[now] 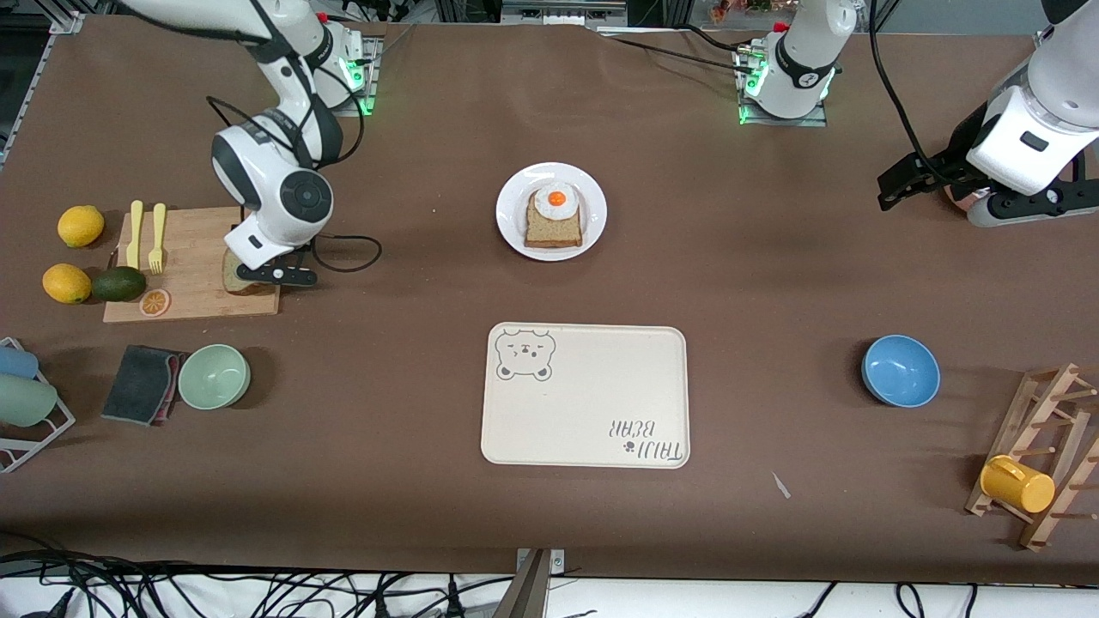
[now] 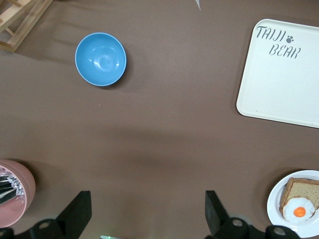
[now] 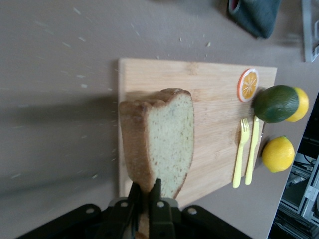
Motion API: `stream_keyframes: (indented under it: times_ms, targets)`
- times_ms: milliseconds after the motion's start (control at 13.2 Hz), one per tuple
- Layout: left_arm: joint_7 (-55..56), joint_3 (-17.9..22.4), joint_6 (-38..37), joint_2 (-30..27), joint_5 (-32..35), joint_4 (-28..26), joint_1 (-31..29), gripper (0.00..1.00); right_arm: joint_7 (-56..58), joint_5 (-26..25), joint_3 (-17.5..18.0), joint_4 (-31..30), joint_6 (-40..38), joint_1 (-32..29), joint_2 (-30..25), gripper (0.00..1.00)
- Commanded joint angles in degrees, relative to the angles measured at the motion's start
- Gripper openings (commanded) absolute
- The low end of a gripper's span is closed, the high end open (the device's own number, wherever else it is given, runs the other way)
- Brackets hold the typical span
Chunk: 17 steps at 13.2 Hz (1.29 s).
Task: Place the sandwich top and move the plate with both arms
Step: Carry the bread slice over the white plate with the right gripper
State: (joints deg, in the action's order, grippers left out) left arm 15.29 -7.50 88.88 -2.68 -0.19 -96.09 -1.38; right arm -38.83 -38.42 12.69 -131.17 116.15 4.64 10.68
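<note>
The sandwich top (image 3: 159, 139), a brown bread slice, stands on edge on the wooden cutting board (image 3: 209, 114), with my right gripper (image 3: 146, 191) shut on its crust. In the front view this gripper (image 1: 258, 275) is down at the board's corner and hides most of the slice (image 1: 230, 279). The white plate (image 1: 513, 190) sits mid-table, holding a bread slice with a fried egg (image 1: 554, 219). My left gripper (image 1: 889, 190) hangs open over bare table at the left arm's end, fingers (image 2: 79, 209) wide apart and holding nothing. The plate's rim (image 2: 273, 199) shows in the left wrist view.
A cream bear-print tray (image 1: 584, 395) lies nearer the camera than the plate. A blue bowl (image 1: 900, 371) and mug rack (image 1: 1035, 463) sit at the left arm's end. Green bowl (image 1: 214, 376), dark cloth (image 1: 142, 384), lemons (image 1: 80, 226), avocado (image 1: 118, 283) and yellow cutlery (image 1: 146, 236) surround the board.
</note>
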Motion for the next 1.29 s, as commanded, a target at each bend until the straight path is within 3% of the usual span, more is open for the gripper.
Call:
stream_keyframes:
  times_ms: [0, 228, 380, 608, 684, 836, 1064, 1216]
  targets:
    - [0.36, -0.23, -0.81, -0.57, -0.52, 0.2, -0.38, 1.0, 4.1, 5.45, 6.36, 5.02, -7.58, 0.11, -2.77, 0.0]
    - [0.27, -0.23, -0.81, -0.57, -0.6, 0.2, -0.38, 1.0, 4.47, 18.51, 10.77, 15.91, -12.96, 1.85, -2.42, 0.0]
    - [0.36, -0.23, -0.81, -0.57, -0.52, 0.2, -0.38, 1.0, 2.72, 27.31, 11.22, 22.86, -12.88, 7.11, -2.07, 0.0]
    - [0.36, -0.23, -0.81, -0.57, -0.52, 0.2, -0.38, 1.0, -4.82, 35.68, 11.22, 29.64, -10.96, 13.53, -0.31, 0.0]
    - [0.36, -0.23, -0.81, -0.57, -0.52, 0.2, -0.38, 1.0, -9.37, 35.44, 11.39, 30.53, -8.51, 18.08, 0.65, 0.0]
    - [0.36, -0.23, -0.81, -0.57, -0.52, 0.2, -0.38, 1.0, -23.33, 29.84, 11.31, 33.59, -3.49, 25.66, 6.34, 0.0]
    - [0.27, -0.23, -0.81, -0.57, -0.6, 0.2, -0.38, 1.0, -29.71, 25.44, 11.31, 39.58, -4.87, 32.86, 15.58, 0.0]
    - [0.36, -0.15, -0.81, -0.57, -0.52, 0.2, -0.38, 1.0, -30.77, 22.26, 9.9, 41.78, -8.03, 35.78, 18.4, 0.0]
